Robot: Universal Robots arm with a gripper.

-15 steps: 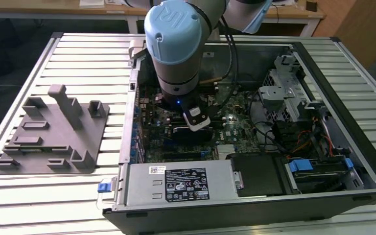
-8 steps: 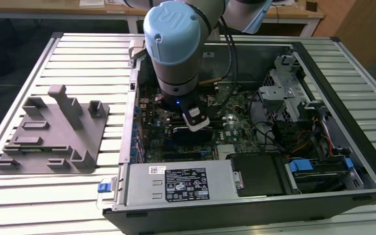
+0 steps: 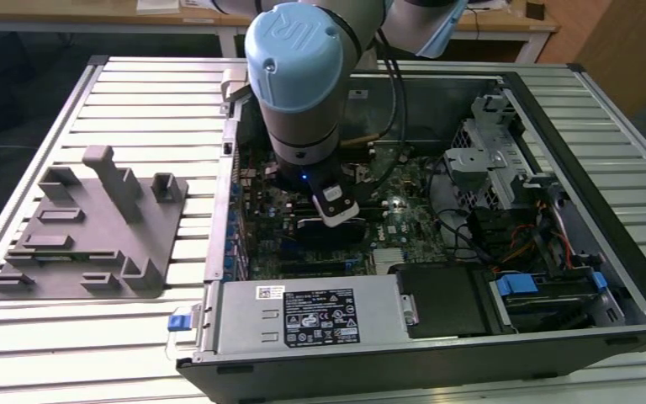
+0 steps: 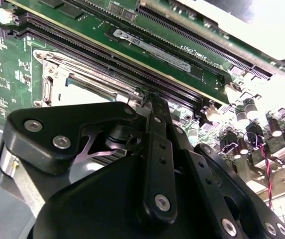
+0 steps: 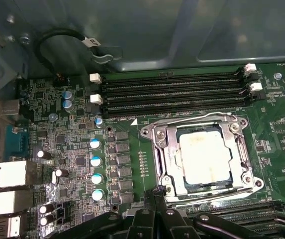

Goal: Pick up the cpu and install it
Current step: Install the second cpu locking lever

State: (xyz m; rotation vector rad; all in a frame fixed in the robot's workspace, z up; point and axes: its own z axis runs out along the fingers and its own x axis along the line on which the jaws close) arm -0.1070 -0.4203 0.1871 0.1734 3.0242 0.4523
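cpu (image 5: 204,157): sits flat in its socket (image 5: 202,154) on the motherboard (image 5: 132,164), inside the metal frame, silvery top up.
handling: likely light, stiff and thin; smooth lid could slip; underside contacts probably fragile, so take it by opposite edges and keep it level.
gripper (image 5: 158,191): fingers meet at a point just beside the socket's edge, nothing between them; it looks clenched and empty.
arm (image 3: 300,76): reaches down into the open computer case (image 3: 592,278), wrist pointing nearly straight down over the board.
fixture (image 3: 87,227): grey, on the slatted table (image 3: 31,337), on the exterior view's left, well apart from the case.
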